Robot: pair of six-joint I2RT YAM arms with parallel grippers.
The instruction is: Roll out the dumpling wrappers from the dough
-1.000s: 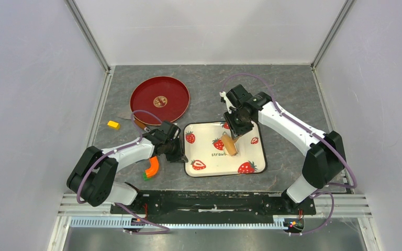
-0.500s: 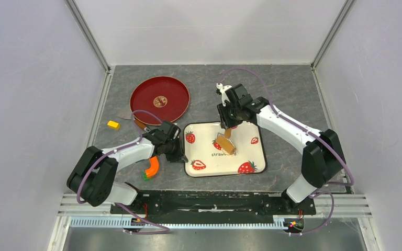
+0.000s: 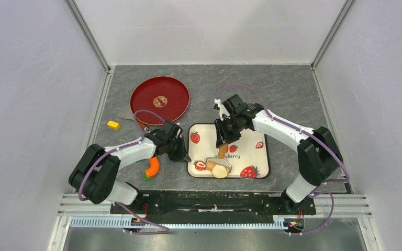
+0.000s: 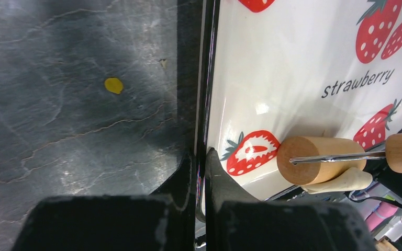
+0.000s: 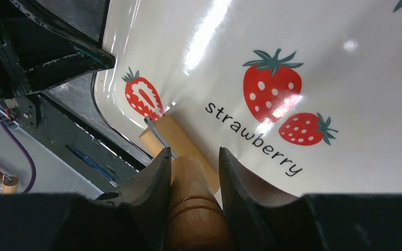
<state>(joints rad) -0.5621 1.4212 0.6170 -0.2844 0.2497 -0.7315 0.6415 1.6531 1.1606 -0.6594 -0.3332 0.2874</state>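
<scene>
**Right gripper (image 5: 191, 157) drags roller (image 3: 211, 166) to tray (image 4: 272, 78) rim**

It squeezes the wooden handle; the left gripper (image 4: 201, 157) pinches the tray's left rim. Below that right claw in the overhead frame, the dough (image 4: 345, 180) clings to the near side of the drum at the tray's bottom edge. Half a second ago the roller stood mid-tray.

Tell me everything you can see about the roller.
The roller looks like plain tan wood: a short drum on a thin metal rod, plus a grooved handle. The fingers of the right gripper clamp the handle. The drum lies on its side at the near edge of the tray, with pale dough stuck to its near side.
</scene>
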